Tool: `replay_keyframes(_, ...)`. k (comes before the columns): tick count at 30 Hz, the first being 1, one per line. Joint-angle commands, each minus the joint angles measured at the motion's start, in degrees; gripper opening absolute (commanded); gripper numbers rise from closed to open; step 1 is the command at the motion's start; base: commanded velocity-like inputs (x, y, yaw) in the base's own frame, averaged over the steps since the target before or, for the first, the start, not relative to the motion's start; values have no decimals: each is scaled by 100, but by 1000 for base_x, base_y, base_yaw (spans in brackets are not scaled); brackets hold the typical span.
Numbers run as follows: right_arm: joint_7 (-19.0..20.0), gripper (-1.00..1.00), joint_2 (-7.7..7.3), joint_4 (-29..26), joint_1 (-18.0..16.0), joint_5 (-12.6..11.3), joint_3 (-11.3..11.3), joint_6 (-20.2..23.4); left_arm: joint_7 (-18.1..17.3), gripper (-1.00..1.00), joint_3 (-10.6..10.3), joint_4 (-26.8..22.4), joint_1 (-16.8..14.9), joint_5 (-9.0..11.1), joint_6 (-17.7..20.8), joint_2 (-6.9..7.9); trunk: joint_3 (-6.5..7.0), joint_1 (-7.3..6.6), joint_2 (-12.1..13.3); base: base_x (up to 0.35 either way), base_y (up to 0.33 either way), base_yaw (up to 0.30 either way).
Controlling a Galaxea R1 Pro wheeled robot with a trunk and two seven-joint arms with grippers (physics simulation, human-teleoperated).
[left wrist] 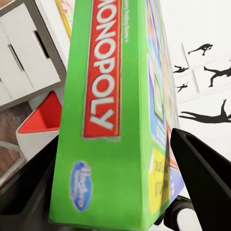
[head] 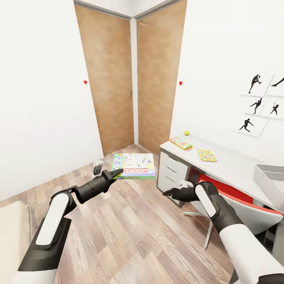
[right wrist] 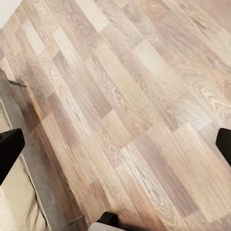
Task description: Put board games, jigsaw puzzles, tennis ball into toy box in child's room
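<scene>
White-walled child's room with wood-plank floor (head: 130,228), two wooden wardrobe doors (head: 110,79) meeting in the corner and black silhouette sports pictures (head: 256,102) on the right wall; the long pale grey surface (head: 232,165) with white drawer fronts (head: 170,171) stands along that wall, a beige mattress corner (head: 12,236) at lower left. On the surface: light grey flared toy box (head: 272,179) at the near right end, multicoloured jigsaw sheet (head: 206,155) mid-top, yellow-green-red flat game box (head: 181,143) near the far end, small yellow-green tennis ball (head: 187,133) just beyond it. Left gripper (head: 116,173) jaws pinch the green-edged Monopoly box (head: 134,165) held in the air over the floor; right gripper (head: 170,193) jaws look spread, empty, above the floor.
</scene>
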Motion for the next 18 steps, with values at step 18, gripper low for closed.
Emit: replay_keyframes(18,57,100,-26,-4,-2,61,-2,20,62,-100,-10,-12,-7,90,16,-5,-13,4,-13,137,0,64)
